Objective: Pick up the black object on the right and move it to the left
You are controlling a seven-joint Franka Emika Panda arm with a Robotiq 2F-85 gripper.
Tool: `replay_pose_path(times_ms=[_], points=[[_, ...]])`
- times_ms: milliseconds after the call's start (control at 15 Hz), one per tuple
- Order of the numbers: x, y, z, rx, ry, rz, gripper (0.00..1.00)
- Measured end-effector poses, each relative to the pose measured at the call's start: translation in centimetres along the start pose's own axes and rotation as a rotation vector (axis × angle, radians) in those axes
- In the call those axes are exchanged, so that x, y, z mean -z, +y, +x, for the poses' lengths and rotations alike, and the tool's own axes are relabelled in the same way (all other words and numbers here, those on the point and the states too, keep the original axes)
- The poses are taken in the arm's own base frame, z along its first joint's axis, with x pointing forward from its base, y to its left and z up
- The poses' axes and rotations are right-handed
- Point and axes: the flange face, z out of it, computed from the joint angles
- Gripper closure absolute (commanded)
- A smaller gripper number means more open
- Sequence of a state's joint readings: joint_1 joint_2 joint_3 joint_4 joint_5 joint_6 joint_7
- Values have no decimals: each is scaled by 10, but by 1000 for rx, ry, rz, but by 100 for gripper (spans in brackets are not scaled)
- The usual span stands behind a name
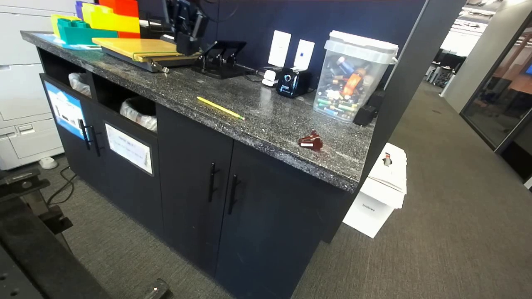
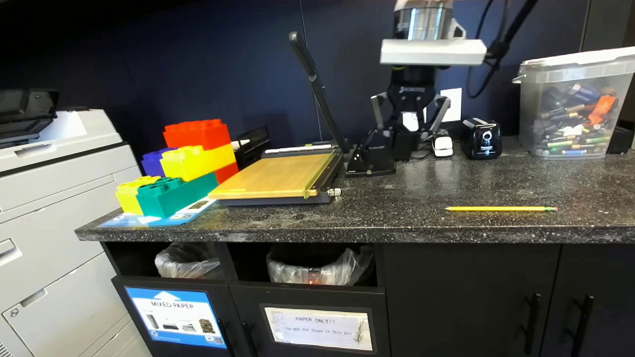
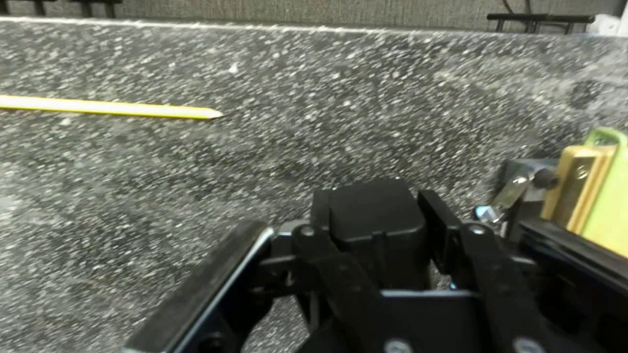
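Observation:
The black object [image 3: 380, 211] is small, matte and stubby, and sits between the two fingers of my gripper in the wrist view. My gripper [image 2: 408, 133] is shut on it, with a finger on each side. The black object hangs below the fingers in both exterior views [image 2: 404, 148] [image 1: 188, 45]. In an exterior view my gripper [image 1: 191, 29] holds it above the counter, beside the paper cutter's edge and the black stand. Its underside is hidden in the wrist view.
The paper cutter [image 2: 278, 173] with its raised arm and a black metal stand [image 1: 222, 62] are close by. Toy bricks [image 2: 183, 163] stand at the left. A yellow pencil [image 2: 501, 208], black sharpener [image 2: 483, 141], battery bin [image 1: 353, 79] and reddish-brown item [image 1: 311, 141] are on the counter.

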State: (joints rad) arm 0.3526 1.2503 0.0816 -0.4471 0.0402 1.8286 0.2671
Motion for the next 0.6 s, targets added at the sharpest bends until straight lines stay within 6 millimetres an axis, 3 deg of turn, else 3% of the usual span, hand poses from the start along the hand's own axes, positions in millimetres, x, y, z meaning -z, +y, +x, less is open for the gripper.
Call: replay_pose_path(times_ms=[133, 267, 400, 600], points=[[-23, -44, -17, 4, -19, 3, 78], [-47, -69, -32, -8, -44, -5, 78], [-69, -74, -37, -35, -47, -13, 78], [-84, -60, -31, -92, -7, -24, 78]])
